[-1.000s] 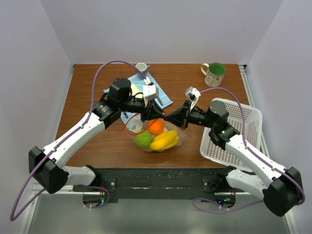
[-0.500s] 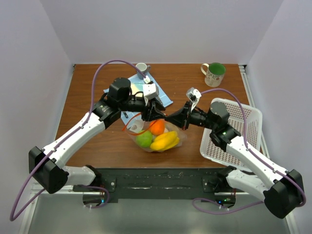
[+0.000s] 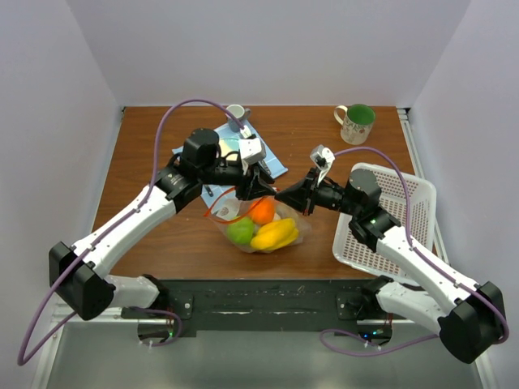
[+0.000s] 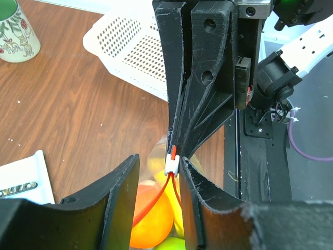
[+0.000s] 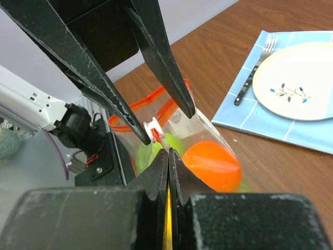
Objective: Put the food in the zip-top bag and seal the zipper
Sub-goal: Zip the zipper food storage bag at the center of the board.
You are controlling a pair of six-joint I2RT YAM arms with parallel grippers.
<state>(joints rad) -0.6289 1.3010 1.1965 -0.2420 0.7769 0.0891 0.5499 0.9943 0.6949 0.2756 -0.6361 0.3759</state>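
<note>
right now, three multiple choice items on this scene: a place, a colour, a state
1. Where is the white basket? A) far left corner B) right side, by the right arm C) centre
2. What colour is the zipper? A) blue B) green C) orange-red
3. The right gripper is: A) shut on the zip-top bag B) wide open C) out of view
Answers: 1 B, it lies beside the right arm; 2 C, the strip is orange-red; 3 A, it clamps the bag's mouth.
</note>
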